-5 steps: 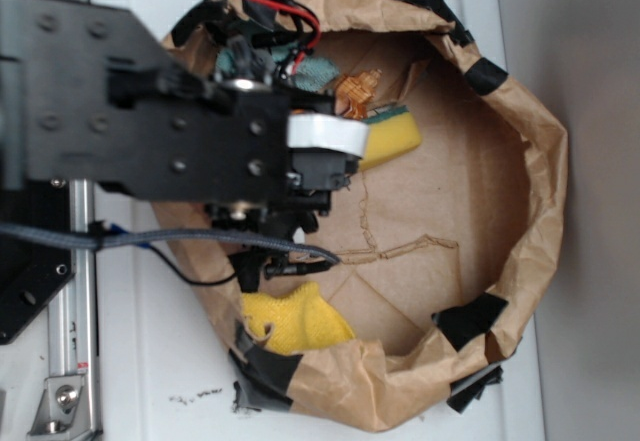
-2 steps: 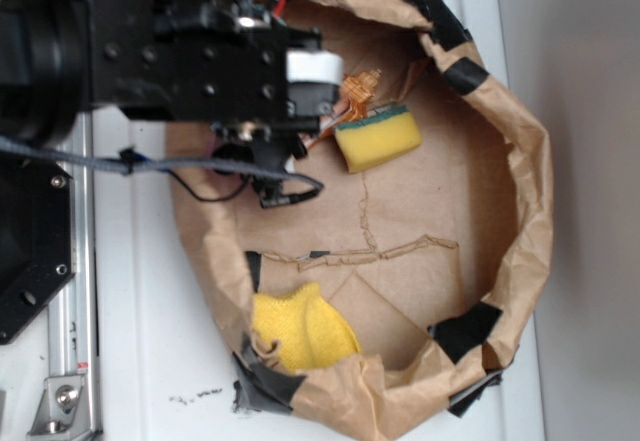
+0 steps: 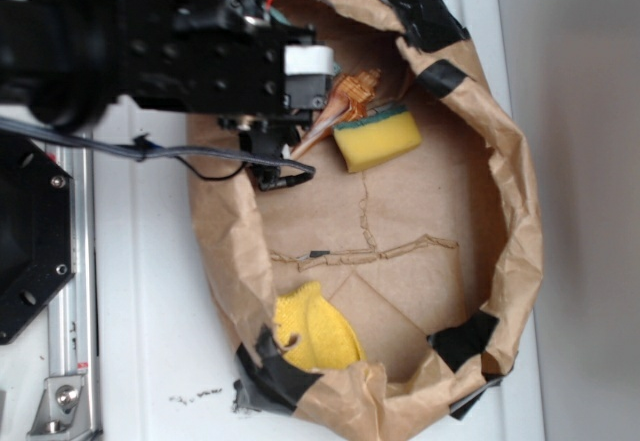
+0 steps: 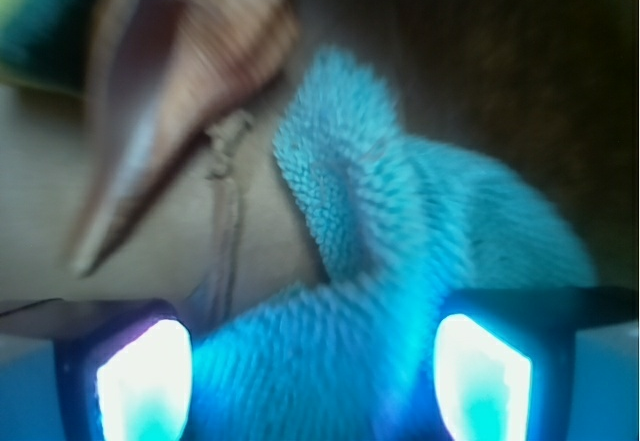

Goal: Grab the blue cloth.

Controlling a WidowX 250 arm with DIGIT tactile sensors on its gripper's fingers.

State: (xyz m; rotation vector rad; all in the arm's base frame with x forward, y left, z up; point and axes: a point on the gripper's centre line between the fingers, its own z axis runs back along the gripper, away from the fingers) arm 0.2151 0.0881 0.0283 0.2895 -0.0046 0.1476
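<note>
Fingers (image 4: 145, 376) first: you can see two of them in your wrist view, spread apart at the bottom edge with the one blue cloth (image 4: 400, 291) bunched between and just past them, so the gripper (image 4: 312, 376) is parted around the cloth and you cannot tell whether either pad touches it. Beyond the cloth lies one brown pointed object (image 4: 150, 131), blurred, on the paper floor. From outside, your arm (image 3: 170, 46) covers the cloth at the upper left of the single paper bag (image 3: 500, 161), and inside it you have one sponge (image 3: 378, 141) just beside the arm and one yellow cloth (image 3: 315, 333) well apart by the lower wall.
</note>
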